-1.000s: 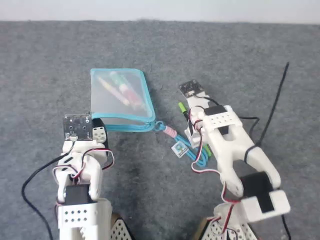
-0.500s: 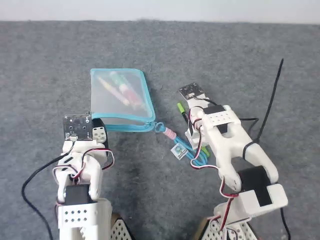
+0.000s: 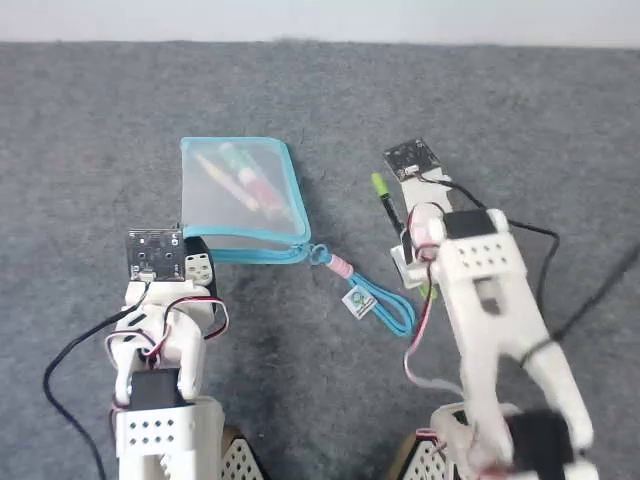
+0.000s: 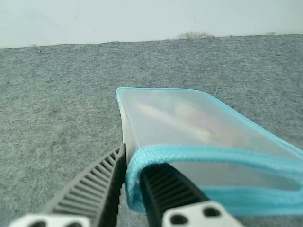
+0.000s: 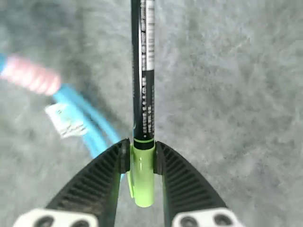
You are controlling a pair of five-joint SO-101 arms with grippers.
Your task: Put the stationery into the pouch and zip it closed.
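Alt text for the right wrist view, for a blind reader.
The right gripper is shut on the green end of a black pen. Beside it, a blue cord with a pink bead and tag lies on the grey table.

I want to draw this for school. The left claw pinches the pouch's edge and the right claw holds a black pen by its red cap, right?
Almost. The cap is green, not red: the right wrist view shows the right claw shut on the green cap of the black pen. The left claw does pinch the edge of the pouch.
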